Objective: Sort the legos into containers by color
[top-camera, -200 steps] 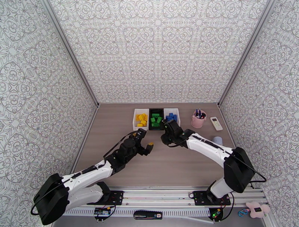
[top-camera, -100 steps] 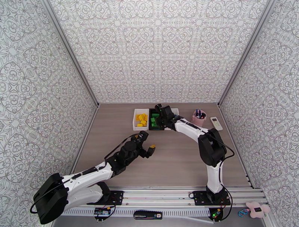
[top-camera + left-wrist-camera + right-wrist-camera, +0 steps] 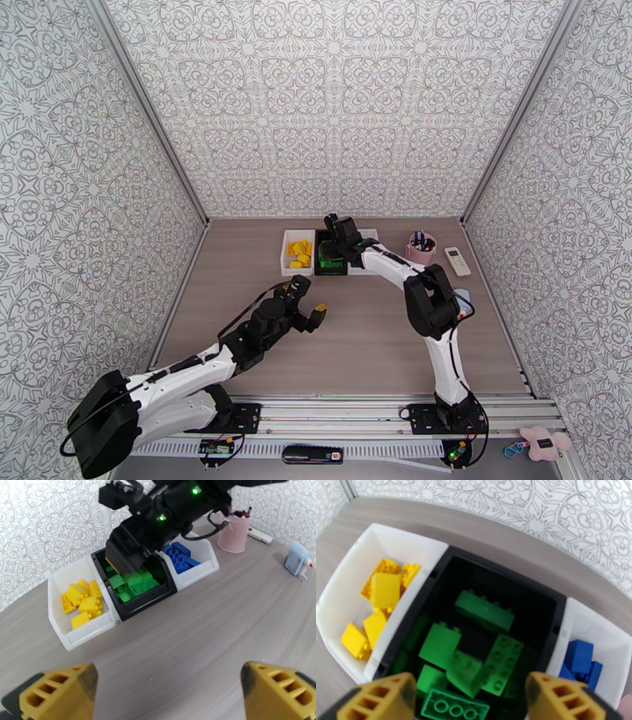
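1. The right arm's fingers (image 3: 375,699) hang spread and empty directly over the black rectangular plastic bin (image 3: 505,572), the middle of three. A blurred green studded brick (image 3: 464,673) lies just beneath them, inside it.
2. Green plastic bricks (image 3: 486,612) fill that bin. Yellow bricks (image 3: 385,590) sit in the left white bin (image 3: 410,545) and blue bricks (image 3: 580,655) in the right white bin (image 3: 592,618).
3. The left arm's fingers (image 3: 55,693), open and holding nothing, hover over the bare wood-grain tabletop (image 3: 197,638), well apart from the bins. Sorting looks nearly finished.

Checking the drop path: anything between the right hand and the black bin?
Nothing visible. The right hand hangs open directly above the black bin, and the wrist view shows just green bricks lying inside it.
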